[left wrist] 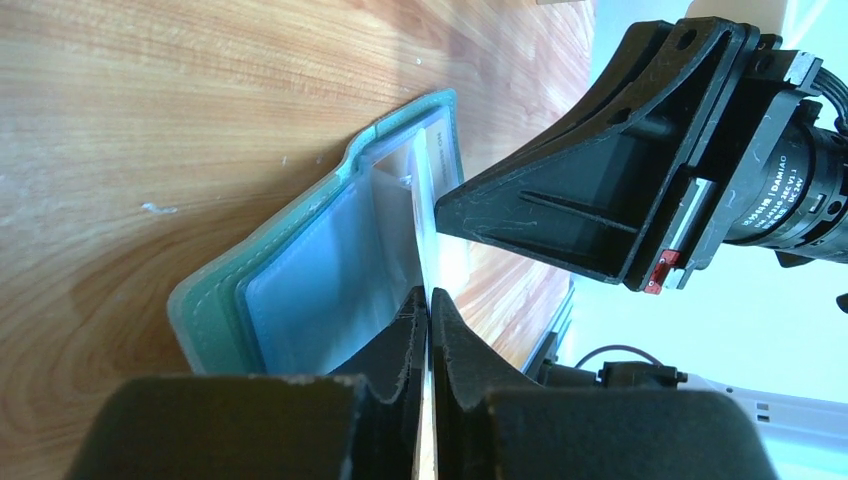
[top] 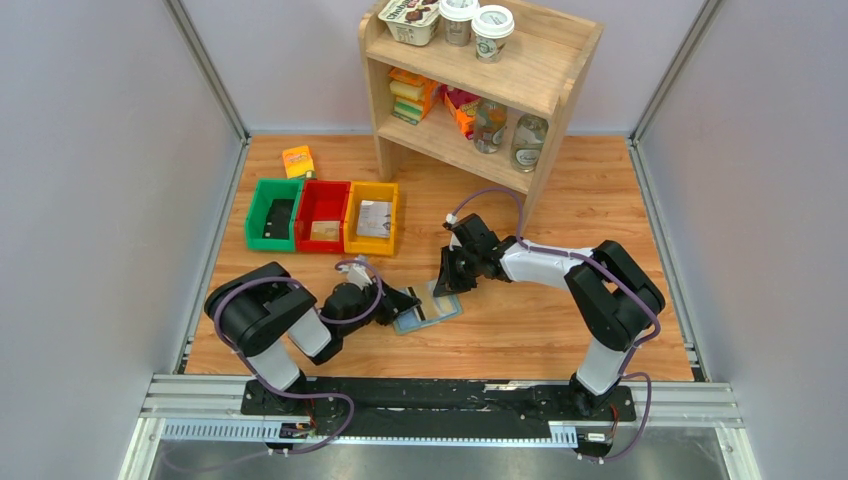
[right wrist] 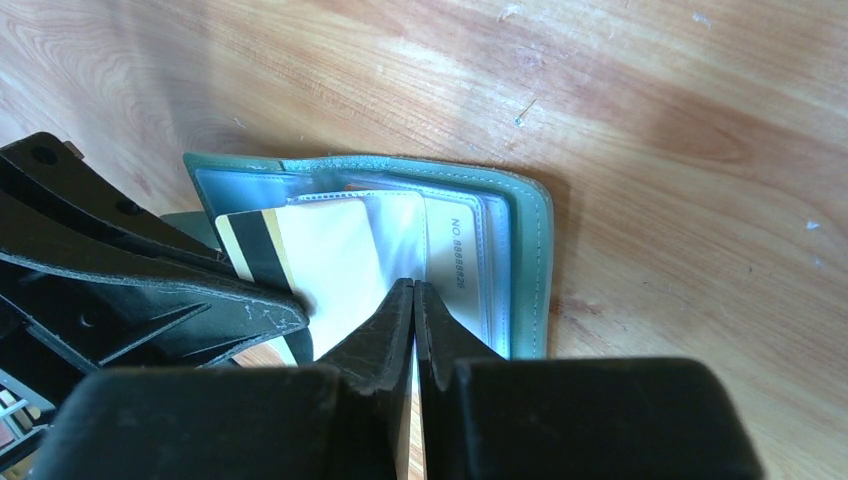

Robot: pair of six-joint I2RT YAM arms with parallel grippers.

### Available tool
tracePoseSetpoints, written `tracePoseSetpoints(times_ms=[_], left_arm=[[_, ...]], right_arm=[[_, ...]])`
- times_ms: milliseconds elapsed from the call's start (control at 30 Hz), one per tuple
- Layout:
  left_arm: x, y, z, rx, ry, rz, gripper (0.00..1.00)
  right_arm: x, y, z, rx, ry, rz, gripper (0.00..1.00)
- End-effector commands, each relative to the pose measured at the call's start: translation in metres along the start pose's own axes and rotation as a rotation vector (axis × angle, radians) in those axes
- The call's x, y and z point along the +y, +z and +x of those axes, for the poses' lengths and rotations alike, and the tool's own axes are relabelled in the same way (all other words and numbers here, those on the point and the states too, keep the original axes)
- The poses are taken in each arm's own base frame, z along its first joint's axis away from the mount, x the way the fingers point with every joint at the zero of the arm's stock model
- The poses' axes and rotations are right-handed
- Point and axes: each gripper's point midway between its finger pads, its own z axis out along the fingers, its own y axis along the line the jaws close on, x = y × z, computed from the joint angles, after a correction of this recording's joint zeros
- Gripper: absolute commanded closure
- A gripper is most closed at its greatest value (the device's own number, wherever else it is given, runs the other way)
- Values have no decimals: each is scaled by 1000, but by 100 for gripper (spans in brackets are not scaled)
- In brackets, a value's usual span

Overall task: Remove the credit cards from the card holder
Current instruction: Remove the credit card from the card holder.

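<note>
The card holder [right wrist: 525,260] lies open on the wooden tabletop [top: 560,330] between the two arms, near the front edge. It looks thin, light and floppy, with soft green borders and slick clear pocket leaves, so it would probably lift or slide along with anything pulled from it. It wants pinning by a border or a pocket leaf, away from the card mouth.

The right tool [right wrist: 413,290] has its jaws pinched together on what looks like a clear inner pocket leaf, holding the holder down. The left tool [left wrist: 428,297] is closed on the edge of a card [right wrist: 330,250], which is partly out of its pocket. The card looks stiff, thin and smooth. A grip near its free short edge, pulling straight along the pocket, seems the safest way, since a twist could jam it in the sleeve.

The card shows a black magnetic stripe with gold bands beside it. A second card in the pocket carries a number starting "NO. 8888", its last digits unclear. The motor housing behind the right tool reads "DAMIAO"
</note>
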Motion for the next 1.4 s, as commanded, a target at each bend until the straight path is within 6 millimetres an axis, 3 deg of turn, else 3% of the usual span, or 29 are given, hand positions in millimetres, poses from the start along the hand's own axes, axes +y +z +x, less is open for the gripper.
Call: tracePoseSetpoints(times_ms=[0,200,233,267,300,333,367,400,433,467,533,567,600,633,667,700,733,767,800,833,867,900,933,967,1000,1067,1233,1367], left_arm=[[-29,-10,-8,-42,4,118,93],[-23,-16,-10,-53,17,83,100],[-15,-16,-8,-44,17,43,100],[-22,-17,-11,-52,30,59,100],[-10,-19,-9,-45,30,5,100],[-16,-21,-12,-56,40,15,100],[-5,-22,-12,-58,41,-37,100],[-13,-25,-16,-71,59,-27,100],[3,-27,-14,-60,65,-110,100],[-15,-29,-22,-83,99,-78,100],[4,-40,-24,-74,157,-223,100],[-14,-43,-34,-107,174,-194,100],[1,-51,-35,-104,201,-278,100],[-17,-54,-44,-133,233,-246,100],[-9,-60,-44,-127,249,-293,100],[-23,-64,-50,-145,265,-269,100],[-16,-69,-51,-144,269,-315,100],[-28,-73,-56,-160,267,-304,100],[-22,-79,-57,-160,264,-352,100],[-35,-82,-62,-172,259,-345,100],[-29,-89,-62,-162,255,-400,100],[-42,-91,-67,-175,242,-395,100],[-38,-98,-67,-165,237,-444,100],[-51,-100,-72,-182,219,-440,100],[-47,-106,-72,-173,218,-482,100],[-57,-111,-76,-178,202,-504,100],[-90,-113,-82,-170,193,-473,100],[-110,-107,-82,-155,149,-419,100]], right_arm=[[-53,11,36,101,2,201,94],[-53,10,35,96,0,201,94],[-53,10,35,96,1,200,94],[-53,10,36,97,2,201,94],[-53,10,36,98,1,201,94],[-52,10,35,96,1,200,94],[-52,10,35,95,0,199,94],[-52,10,34,94,1,198,94],[-52,10,34,95,0,197,94],[-51,9,34,92,-1,195,94],[-50,9,33,88,-3,191,94],[-48,8,31,83,-4,185,94],[-47,8,30,77,-6,183,94],[-44,7,28,71,-12,178,94],[-43,5,26,66,-16,175,94],[-40,4,23,52,-24,167,93],[-36,1,19,37,-33,161,93],[-34,0,16,26,-45,159,92],[-28,-5,12,4,-65,153,90],[-23,-9,8,-14,-86,151,89],[-18,-14,3,-40,-109,151,87],[-14,-19,-3,-68,-133,158,86],[-9,-25,-9,-95,-157,160,85],[-3,-31,-15,-129,-179,154,82],[3,-38,-21,-162,-200,150,80],[17,-56,-33,-237,-247,128,73],[49,-102,-59,-450,-418,114,52],[88,-134,-57,-610,-631,55,36]])
